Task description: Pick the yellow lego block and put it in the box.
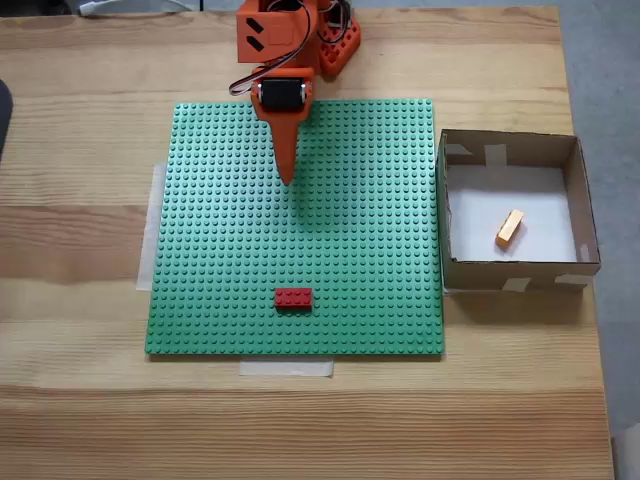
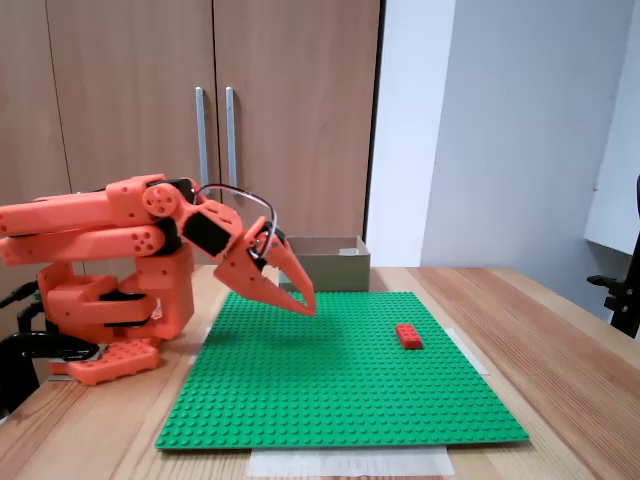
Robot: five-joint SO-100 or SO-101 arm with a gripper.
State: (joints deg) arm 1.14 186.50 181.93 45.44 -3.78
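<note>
The yellow lego block lies tilted on the white bottom of the box, to the right of the green baseplate. From the side the box stands behind the plate, its inside hidden. My orange gripper hangs over the plate's upper middle, folded back toward the arm's base, its fingers together and nothing between them. In a fixed view the gripper points down at the plate's far left part, shut, just above the studs.
A red brick sits on the green baseplate near its front middle; from the side the red brick is right of the gripper. The arm's base stands at the table's back. Wooden table all around.
</note>
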